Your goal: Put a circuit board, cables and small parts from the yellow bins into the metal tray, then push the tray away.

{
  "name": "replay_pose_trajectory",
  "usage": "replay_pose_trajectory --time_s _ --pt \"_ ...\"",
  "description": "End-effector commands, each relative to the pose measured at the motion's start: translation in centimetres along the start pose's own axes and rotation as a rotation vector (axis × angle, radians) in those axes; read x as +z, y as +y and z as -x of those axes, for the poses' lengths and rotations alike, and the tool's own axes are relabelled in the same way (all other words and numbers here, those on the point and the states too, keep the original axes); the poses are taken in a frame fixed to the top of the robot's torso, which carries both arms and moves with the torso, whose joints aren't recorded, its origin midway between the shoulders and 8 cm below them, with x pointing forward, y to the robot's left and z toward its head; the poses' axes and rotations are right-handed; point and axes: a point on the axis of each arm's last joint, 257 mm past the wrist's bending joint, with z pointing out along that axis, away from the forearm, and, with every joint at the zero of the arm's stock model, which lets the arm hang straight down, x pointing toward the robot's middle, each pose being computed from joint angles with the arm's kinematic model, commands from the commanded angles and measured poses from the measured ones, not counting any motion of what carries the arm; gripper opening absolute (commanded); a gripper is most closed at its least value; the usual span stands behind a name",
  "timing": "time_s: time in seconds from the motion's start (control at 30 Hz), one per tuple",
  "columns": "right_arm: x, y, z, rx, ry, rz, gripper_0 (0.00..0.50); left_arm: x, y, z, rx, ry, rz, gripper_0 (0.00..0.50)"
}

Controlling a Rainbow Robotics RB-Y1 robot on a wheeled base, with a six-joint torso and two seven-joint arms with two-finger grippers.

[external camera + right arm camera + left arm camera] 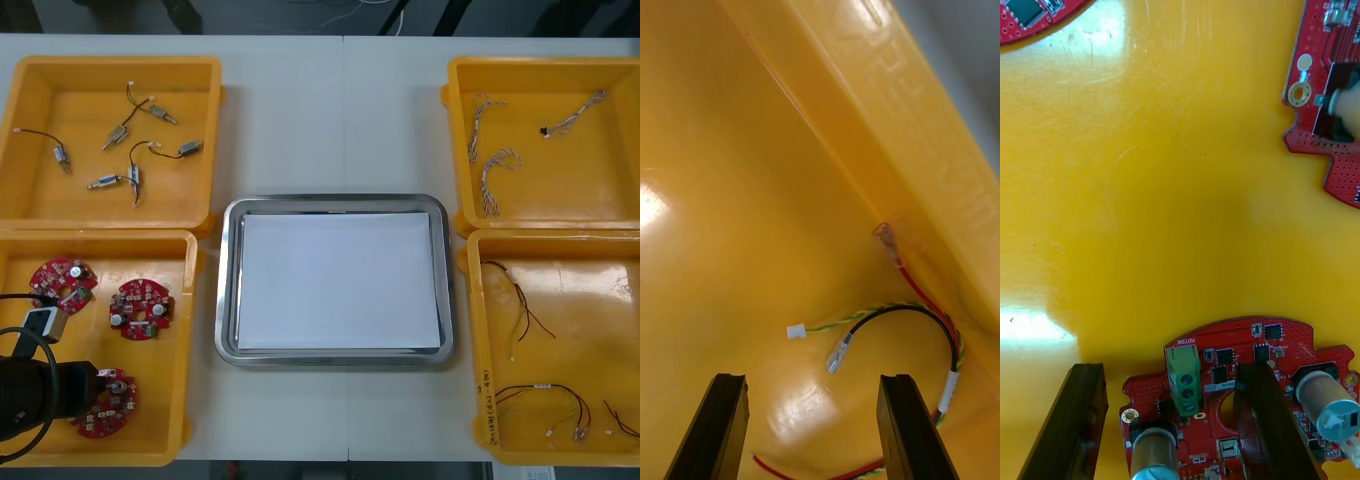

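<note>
Wide open, the left gripper is down astride the edge of a red circuit board in the near left yellow bin, so pinch its edge softly and lift it flat; the right gripper hangs open too, above a black cable.

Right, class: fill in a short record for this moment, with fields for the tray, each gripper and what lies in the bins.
tray: centre of table, white inside, nothing in it
left gripper: open, in near left bin, astride nearest board's rim
right gripper: open, low in a bin, over red, black and yellow cables
other boards: two, same bin
far left bin: small parts
far right bin: twisted cables
</note>
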Motion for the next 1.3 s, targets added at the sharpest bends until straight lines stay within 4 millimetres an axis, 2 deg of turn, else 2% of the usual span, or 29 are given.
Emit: replay_pose_trajectory --time_s 0.03,0.07,0.1,0.53,0.87,1.3 --pt "1.4 1.0 -0.3 0.014 -0.006 0.017 0.5 -0.5 0.4 -0.7 0.088 0.008 0.019 0.273" --pt "1.6 1.0 -0.4 0.017 -0.004 0.016 0.5 -0.5 0.4 -0.6 0.088 0.007 0.019 0.029" --pt "1.9 1.0 -0.6 0.019 0.001 0.016 0.5 -0.5 0.4 -0.6 0.087 0.005 0.018 0.0" --pt "3.0 0.8 -2.1 0.059 0.038 0.012 0.5 -0.6 0.2 0.0 0.09 -0.001 0.014 0.0" --pt "3.2 0.6 -1.7 0.072 0.022 0.015 0.5 -1.8 1.4 2.2 0.091 -0.002 0.051 0.0" --pt "3.3 0.5 -2.3 0.088 0.033 0.02 0.489 -4.4 1.9 6.5 0.063 -0.002 0.077 0.0"
